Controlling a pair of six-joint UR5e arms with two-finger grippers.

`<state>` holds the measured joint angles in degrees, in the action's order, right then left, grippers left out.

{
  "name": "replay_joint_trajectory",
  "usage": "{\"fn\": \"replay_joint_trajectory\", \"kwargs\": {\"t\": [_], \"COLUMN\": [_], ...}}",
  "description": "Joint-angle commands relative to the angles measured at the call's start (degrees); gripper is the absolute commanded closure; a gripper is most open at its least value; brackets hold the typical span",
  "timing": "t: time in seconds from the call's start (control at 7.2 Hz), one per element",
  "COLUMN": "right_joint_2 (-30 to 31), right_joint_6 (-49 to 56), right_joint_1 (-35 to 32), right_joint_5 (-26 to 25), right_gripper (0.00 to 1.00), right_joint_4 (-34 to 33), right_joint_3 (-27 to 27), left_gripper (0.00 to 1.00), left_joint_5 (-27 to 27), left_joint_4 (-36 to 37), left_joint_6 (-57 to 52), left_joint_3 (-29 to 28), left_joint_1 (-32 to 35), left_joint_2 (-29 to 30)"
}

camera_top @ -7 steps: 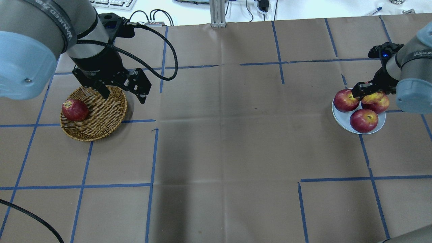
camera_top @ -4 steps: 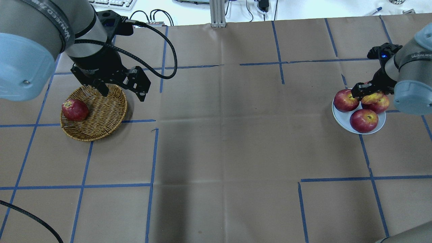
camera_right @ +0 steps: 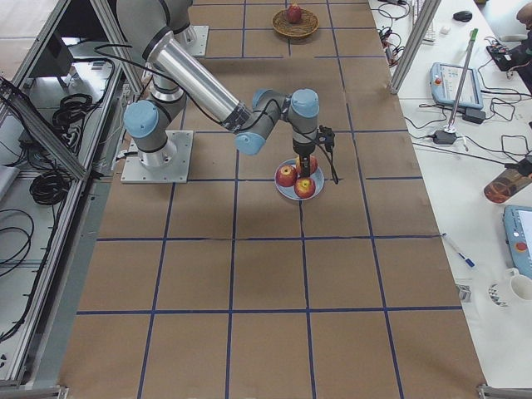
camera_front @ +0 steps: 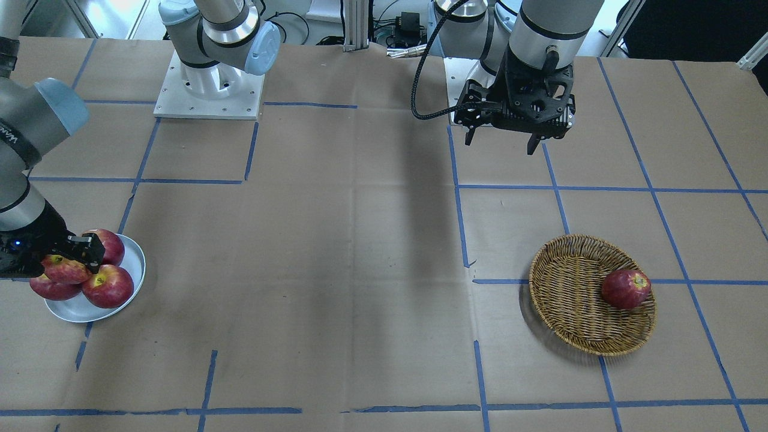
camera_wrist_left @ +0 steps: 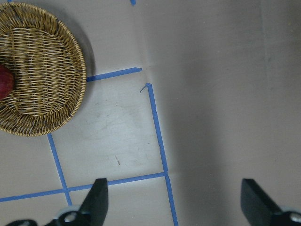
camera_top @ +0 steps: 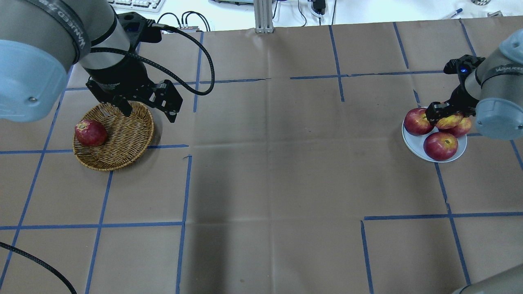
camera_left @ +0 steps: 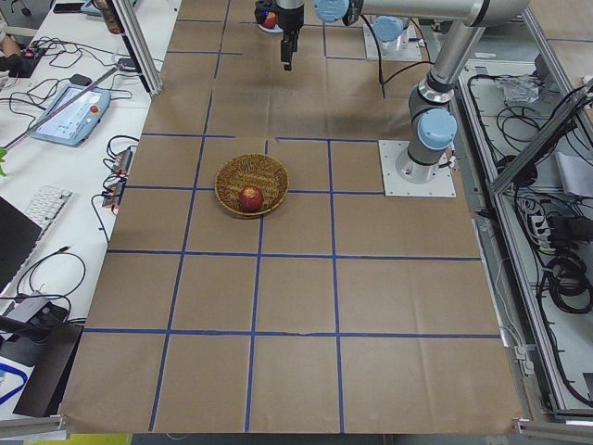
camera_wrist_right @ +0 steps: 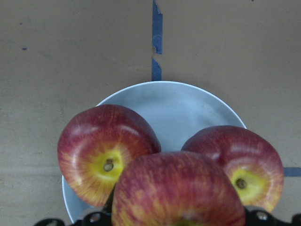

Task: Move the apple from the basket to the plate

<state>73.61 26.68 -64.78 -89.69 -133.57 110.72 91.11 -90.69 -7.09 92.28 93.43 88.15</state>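
Note:
My right gripper (camera_top: pixel 446 116) is opening to release the pinkish-red streaked apple (camera_top: pixel 450 121) it holds over the pale plate (camera_top: pixel 410 143), right above three darker apples lying there. In the right wrist view the apple (camera_wrist_right: pixel 178 190) fills the bottom between the fingers, with the plate (camera_wrist_right: pixel 178 106) beneath. The wicker basket (camera_top: pixel 124 136) stands at the left with one dark red apple (camera_top: pixel 90 132) in it. My left gripper (camera_top: pixel 148 112) is open and empty, raised over the basket's far right rim.
The three apples on the plate are at the left (camera_top: pixel 417 121), the front (camera_top: pixel 440 145) and the right (camera_top: pixel 462 127). Blue tape lines cross the brown paper table top (camera_top: pixel 265 163). A black cable (camera_top: pixel 204 69) loops from the left wrist.
My left gripper has stayed in place over the basket. My right gripper with the apple has stayed in place over the plate.

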Motion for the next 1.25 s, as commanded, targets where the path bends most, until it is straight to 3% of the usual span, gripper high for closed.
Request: {"fn": "replay_joint_trajectory", "kwargs": {"t": [0.0, 0.42, 0.83, 1.11], "right_joint_2": [0.0, 3.0, 8.6, 13.3], "right_joint_6": [-0.4, -0.4, -1.8, -7.1], "right_joint_1": [0.0, -0.1, -2.4, -9.2], "right_joint_5": [0.0, 0.1, 0.8, 0.5], "right_gripper": [0.01, 0.0, 0.0, 0.0], "right_joint_4": [0.1, 1.6, 24.5, 32.3], "right_joint_3": [-0.2, -1.4, -13.7, -16.2], "left_gripper": [0.01, 0.01, 0.01, 0.01], "left_joint_5": [0.0, 0.0, 0.0, 0.0], "left_joint_4": [0.0, 0.0, 0.0, -0.1], "left_joint_6": [0.0, 0.0, 0.0, 0.1], "left_joint_3": [0.1, 0.1, 0.1, 0.1], "left_joint_1": [0.0, 0.0, 0.0, 0.0], "left_joint_2": [0.0, 0.0, 0.1, 0.0]}}
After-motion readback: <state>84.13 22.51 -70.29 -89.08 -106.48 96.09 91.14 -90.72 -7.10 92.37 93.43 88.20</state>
